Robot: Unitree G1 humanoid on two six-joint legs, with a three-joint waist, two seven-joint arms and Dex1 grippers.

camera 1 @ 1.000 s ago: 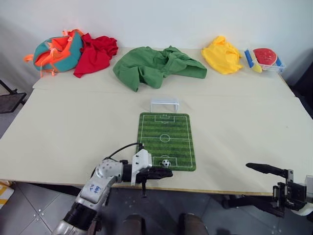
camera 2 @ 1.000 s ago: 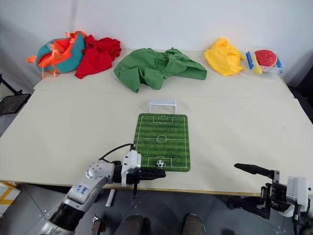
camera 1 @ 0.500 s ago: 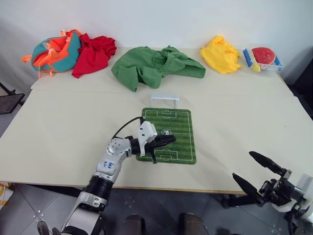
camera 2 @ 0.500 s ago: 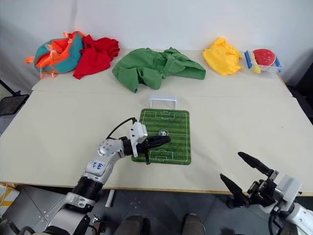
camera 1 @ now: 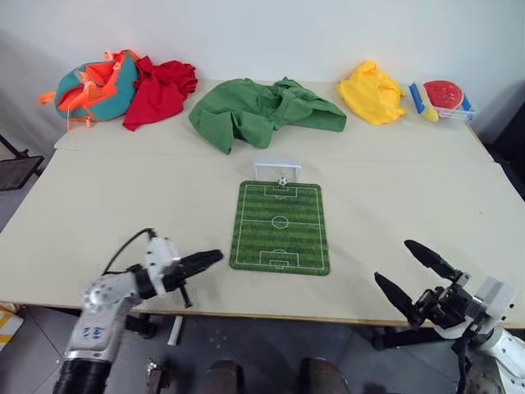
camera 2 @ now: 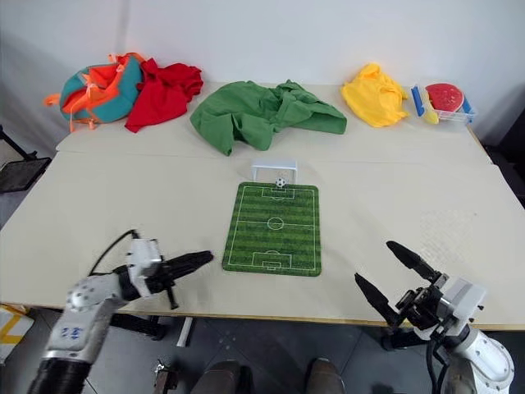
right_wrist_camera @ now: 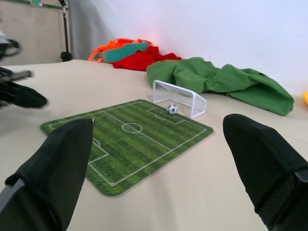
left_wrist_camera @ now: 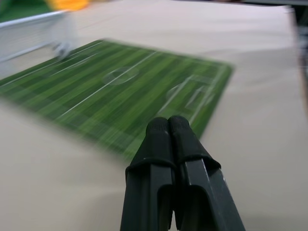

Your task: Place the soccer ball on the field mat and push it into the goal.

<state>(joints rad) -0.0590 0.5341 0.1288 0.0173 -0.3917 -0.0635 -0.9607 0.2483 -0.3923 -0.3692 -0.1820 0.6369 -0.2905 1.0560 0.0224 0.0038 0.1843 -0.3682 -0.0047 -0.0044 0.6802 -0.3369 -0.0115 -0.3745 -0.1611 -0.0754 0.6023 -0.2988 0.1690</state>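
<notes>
The tiny black-and-white soccer ball [camera 1: 281, 181] sits in the mouth of the white-framed goal [camera 1: 276, 169], at the far end of the green field mat [camera 1: 280, 226]. My left gripper [camera 1: 215, 256] is shut and empty, low over the table to the left of the mat's near corner, pointing toward the mat. In the left wrist view its fingers [left_wrist_camera: 168, 126] are pressed together before the mat [left_wrist_camera: 120, 91]. My right gripper [camera 1: 394, 263] is open and empty low over the table's near right area. From there the ball [right_wrist_camera: 172, 109] shows between the goal posts [right_wrist_camera: 179, 96].
Along the table's far edge lie a teal and orange bag [camera 1: 94, 86], a red cloth [camera 1: 160, 92], a green garment [camera 1: 262, 111], a yellow cloth [camera 1: 373, 92] and a clear tray [camera 1: 447, 97] with red and blue items. The table's near edge [camera 1: 271, 314] runs beneath both arms.
The ball has rolled from the mat's middle up to the goal mouth. My shut left gripper has swung left, off the mat, to the table's near left. The right gripper has shifted only slightly.
</notes>
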